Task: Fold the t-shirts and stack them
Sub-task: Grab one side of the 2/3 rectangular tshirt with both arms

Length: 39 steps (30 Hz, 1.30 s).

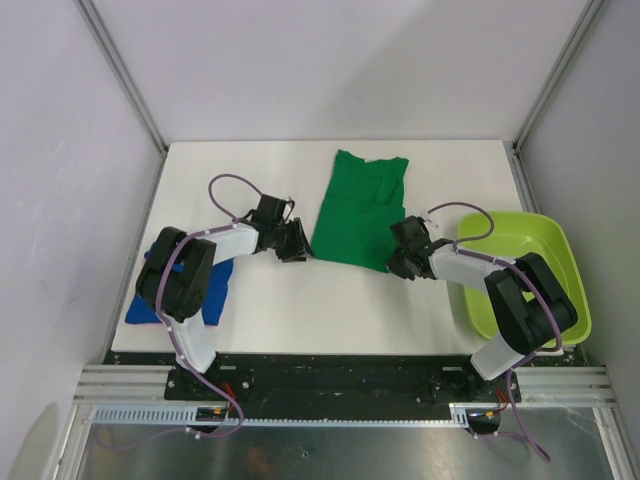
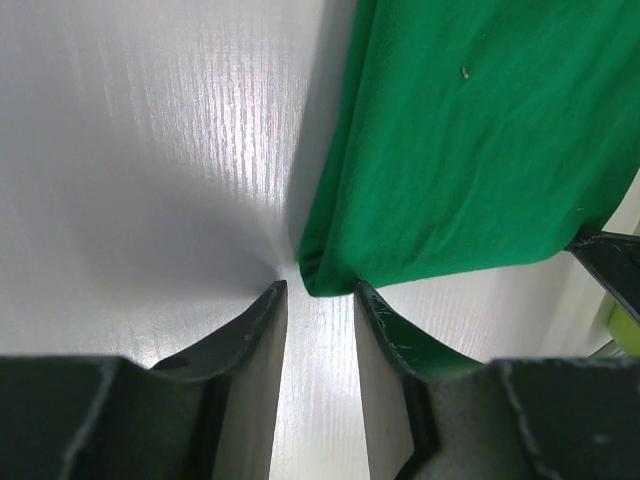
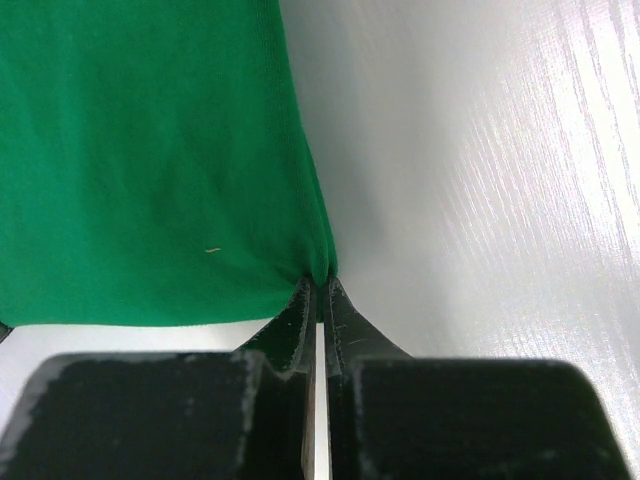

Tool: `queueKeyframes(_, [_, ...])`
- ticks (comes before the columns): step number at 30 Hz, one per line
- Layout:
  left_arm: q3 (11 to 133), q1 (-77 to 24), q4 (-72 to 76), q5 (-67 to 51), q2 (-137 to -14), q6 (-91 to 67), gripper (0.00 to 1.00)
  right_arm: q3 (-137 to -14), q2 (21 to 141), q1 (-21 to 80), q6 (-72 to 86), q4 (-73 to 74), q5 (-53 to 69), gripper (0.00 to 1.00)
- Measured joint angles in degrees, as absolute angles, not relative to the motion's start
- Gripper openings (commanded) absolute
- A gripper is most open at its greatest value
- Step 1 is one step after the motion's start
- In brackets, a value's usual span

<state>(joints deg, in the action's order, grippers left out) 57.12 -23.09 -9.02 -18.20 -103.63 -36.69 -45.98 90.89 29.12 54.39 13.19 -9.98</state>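
Looking down from the overhead view, I see the green t-shirt point(image 1: 360, 210) spread flat at the centre of the white table point(image 1: 300, 310), its wider hem toward the bottom of the frame. My left gripper point(image 1: 298, 244) sits at the hem's lower-left corner. In the left wrist view its fingers point(image 2: 262, 330) stand apart, and the cloth's corner point(image 2: 325, 275) lies just past their tips on the table, not pinched. My right gripper point(image 1: 398, 262) is at the hem's lower-right corner. In the right wrist view its jaws are pressed together on the cloth, with the fabric point(image 3: 150, 150) puckering where it meets the tips point(image 3: 320, 290).

The blue t-shirt point(image 1: 218, 285) lies at the lower left of the overhead frame, near the table's left edge and partly hidden under my left arm. A lime tub point(image 1: 520, 235) stands at the right side, beside the right arm.
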Motion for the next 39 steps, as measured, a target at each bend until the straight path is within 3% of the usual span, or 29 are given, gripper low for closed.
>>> queueKeyframes(10, [57.12, -23.11, -8.88, -18.15, -103.70, -37.12, 0.38, -45.98, 90.89, 29.19, 54.37, 13.19, -10.07, 0.00])
queueKeyframes(21, [57.49, -23.14, -8.03, -17.78, -104.53, -37.65, 0.28, -45.98, 90.89, 29.19, 54.35, 13.19, -10.07, 0.00])
queueKeyframes(32, [55.75, -23.83, -5.78, -15.97, -104.01, -38.33, 0.02, -45.56, 90.32, 30.09, 53.93, 13.39, -10.17, 0.00])
queueKeyframes(39, [51.05, -25.43, -5.32, -14.94, -99.88, -39.09, 0.00, -43.16, 86.89, 30.96, 53.67, 15.44, -9.67, 0.00])
